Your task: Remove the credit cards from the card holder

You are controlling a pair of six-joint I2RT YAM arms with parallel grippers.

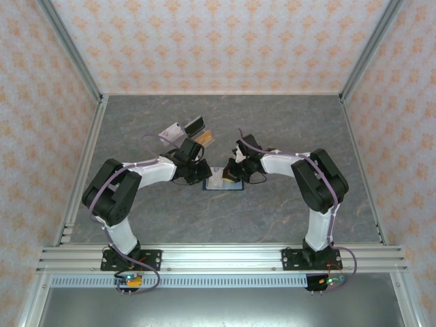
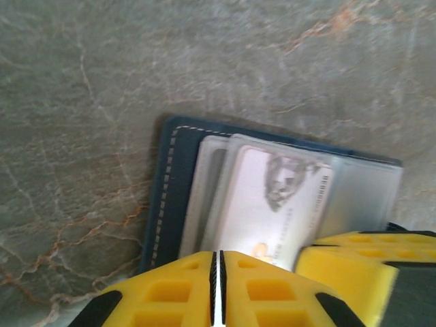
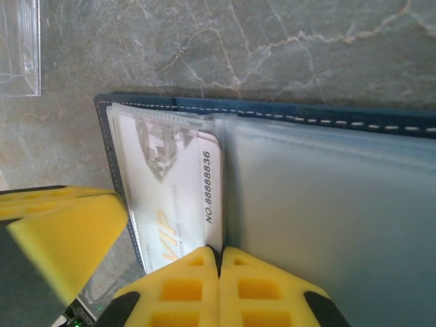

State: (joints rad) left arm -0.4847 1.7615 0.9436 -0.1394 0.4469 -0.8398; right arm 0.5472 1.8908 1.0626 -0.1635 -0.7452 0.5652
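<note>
On the grey stone-patterned table (image 1: 136, 204), near its middle, the card holder (image 1: 225, 182) is being shown lying open between the two arms in the top view. An orange-brown card (image 1: 206, 136) and a clear stand (image 1: 172, 131) are lying close together behind it. Finer detail is being given by the wrist views: a white card (image 3: 170, 191) printed with a number is sitting in a clear sleeve inside the navy holder. The left gripper (image 2: 217, 262) is being held with its fingers nearly together at that card's edge; whether the card is pinched cannot be told. The right gripper (image 3: 219, 259) is being held closed at the same card's edge.
</note>
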